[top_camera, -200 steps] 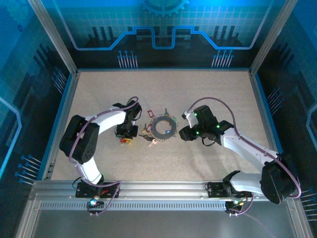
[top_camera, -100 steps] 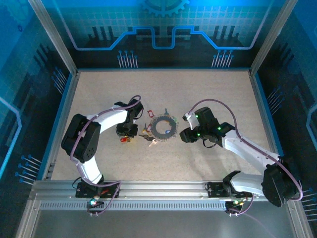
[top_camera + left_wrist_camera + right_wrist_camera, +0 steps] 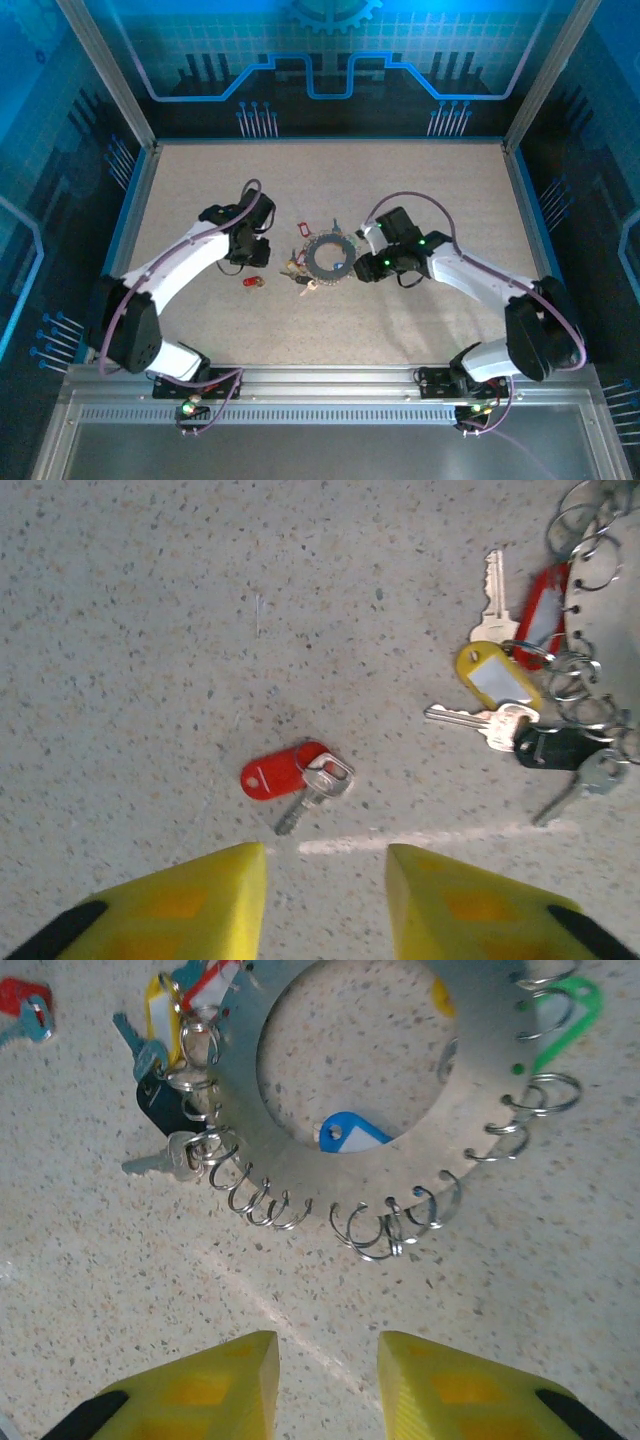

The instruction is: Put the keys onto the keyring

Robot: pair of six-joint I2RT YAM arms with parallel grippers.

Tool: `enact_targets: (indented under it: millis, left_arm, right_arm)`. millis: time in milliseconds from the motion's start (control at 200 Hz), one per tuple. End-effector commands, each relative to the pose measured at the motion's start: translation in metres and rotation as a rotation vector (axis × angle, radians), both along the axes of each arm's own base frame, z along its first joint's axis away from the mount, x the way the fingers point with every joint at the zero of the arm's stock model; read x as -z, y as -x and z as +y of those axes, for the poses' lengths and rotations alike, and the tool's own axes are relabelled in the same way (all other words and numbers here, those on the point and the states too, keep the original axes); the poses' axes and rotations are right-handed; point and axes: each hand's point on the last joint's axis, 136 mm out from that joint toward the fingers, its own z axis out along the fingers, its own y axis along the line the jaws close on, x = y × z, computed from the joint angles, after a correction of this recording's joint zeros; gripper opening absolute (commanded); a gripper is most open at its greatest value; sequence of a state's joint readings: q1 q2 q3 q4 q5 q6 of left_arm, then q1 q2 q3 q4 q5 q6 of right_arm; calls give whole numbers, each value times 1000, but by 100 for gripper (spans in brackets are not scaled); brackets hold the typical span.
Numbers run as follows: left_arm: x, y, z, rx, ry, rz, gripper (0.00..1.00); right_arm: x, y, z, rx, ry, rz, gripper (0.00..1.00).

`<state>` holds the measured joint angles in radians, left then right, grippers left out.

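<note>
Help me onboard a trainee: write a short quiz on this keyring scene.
1. True or false: the red key lies alone on the table, apart from the keyring.
2. Fill in: the tag lying inside the keyring's hole is ___.
3. The left gripper is: A) open, holding nothing; B) shut on the red key; C) shut on the keyring.
Key: 1 true; 2 blue; 3 A.
</note>
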<state>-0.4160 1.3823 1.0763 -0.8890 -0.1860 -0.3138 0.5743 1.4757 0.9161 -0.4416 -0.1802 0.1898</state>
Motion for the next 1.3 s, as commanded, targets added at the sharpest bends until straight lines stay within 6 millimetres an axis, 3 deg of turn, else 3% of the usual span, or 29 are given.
enact_targets:
  millis: [0,170,335,650,860,1296]
  left_arm:
    - [-1,27,-1,-45,81,45,44]
    - [-12,41,0,-52,159,15,49]
    - [-21,41,7,11,133,-53,50]
    - [-53,40,-15,143,299,-270,48]
    - [-57,44,-18,200,319,-344,44]
    - [-65,50,-28,268,377,-393,39]
  right_arm:
    - [8,0,4,-27,81,38,33]
    - [22,3,12,-33,131,143,36]
    - [31,4,21,-65,129,167,38]
    - [36,8,40,-126,125,175,32]
    - [47,4,34,-144,192,164,23]
    - [53,-12,29,-230,285,72,33]
